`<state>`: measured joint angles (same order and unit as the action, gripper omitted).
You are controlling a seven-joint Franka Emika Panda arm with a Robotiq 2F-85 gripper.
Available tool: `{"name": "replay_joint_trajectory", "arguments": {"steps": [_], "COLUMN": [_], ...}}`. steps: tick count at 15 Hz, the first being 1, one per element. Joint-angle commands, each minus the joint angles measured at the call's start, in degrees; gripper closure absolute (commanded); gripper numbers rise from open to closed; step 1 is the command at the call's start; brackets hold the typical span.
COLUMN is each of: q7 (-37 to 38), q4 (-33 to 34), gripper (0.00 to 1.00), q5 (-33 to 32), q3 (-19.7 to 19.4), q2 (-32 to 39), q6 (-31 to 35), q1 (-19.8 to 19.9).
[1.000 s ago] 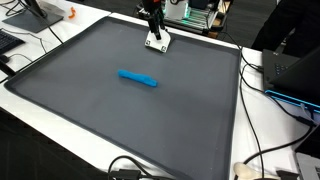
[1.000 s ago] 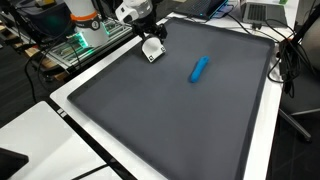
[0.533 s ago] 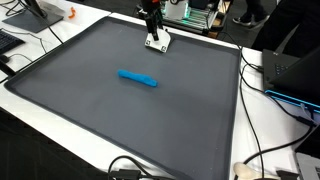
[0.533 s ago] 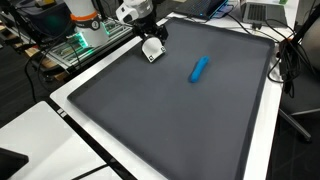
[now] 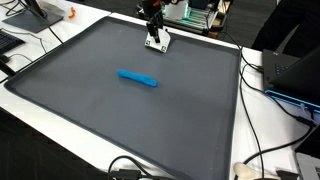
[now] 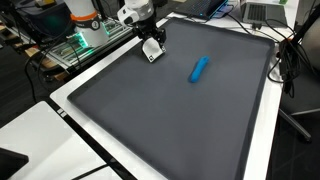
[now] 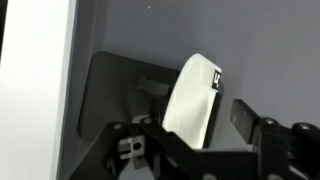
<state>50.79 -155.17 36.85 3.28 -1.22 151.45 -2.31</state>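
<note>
Tool point(image 5: 153, 33) is at the far edge of the grey mat point(image 5: 100, 110), directly over a small white object point(image 5: 158, 42). Both exterior views show this, and in the second the tool point(image 6: 150, 41) comes down on the white object point(image 6: 152, 52) close to the mat's corner. In the wrist view the tool point(image 7: 195, 118) enters from the bottom of the picture, and the white object point(image 7: 190, 95), which carries a small black mark near its upper end, lies between the fingers. The finger point(image 7: 245, 113) on the picture's right stands apart from the object's edge with a strip of mat showing between them. The opposite finger's tip is mostly hidden behind the object, so contact there cannot be judged. Tool state: spread around the white object, not pinching it. The object rests flat on the mat beside the white border of the worktop point(image 7: 35, 80). A blue stick point(image 5: 138, 78) lies on its side near the mat's middle, well apart from the tool, and it shows only in the exterior views point(image 6: 199, 68). Cables point(image 5: 262, 150) trail over the worktop's edge beside the mat.
</note>
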Motion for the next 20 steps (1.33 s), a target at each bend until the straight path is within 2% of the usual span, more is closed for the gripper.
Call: {"name": "replay_joint_trajectory", "arguments": {"steps": [1,2,3,4,5,6,8,20], "q7": [1.79,1.79,2.08,2.18,2.34,2.41,2.52,4.97], "q4": [-1.01,-0.98,-0.98,-0.96,-0.95,-0.95,-0.89,-0.54], "gripper": [0.42,0.40,0.46,0.64,0.76,0.80,0.98,0.99], "q5": [0.23,0.40,0.26,0.27,0.25,0.28,0.39,0.52], "q3": [0.28,0.28,0.27,0.27,0.27,0.26,0.25,-0.05], "q2": [0.13,0.09,0.10,0.08,0.07,0.06,0.01,-2.16], "q6": [1.88,1.84,1.96,1.96,1.97,2.02,2.23,2.69], "q1": [-0.53,-0.55,-0.54,-0.54,-0.54,-0.53,-0.52,-0.23]}}
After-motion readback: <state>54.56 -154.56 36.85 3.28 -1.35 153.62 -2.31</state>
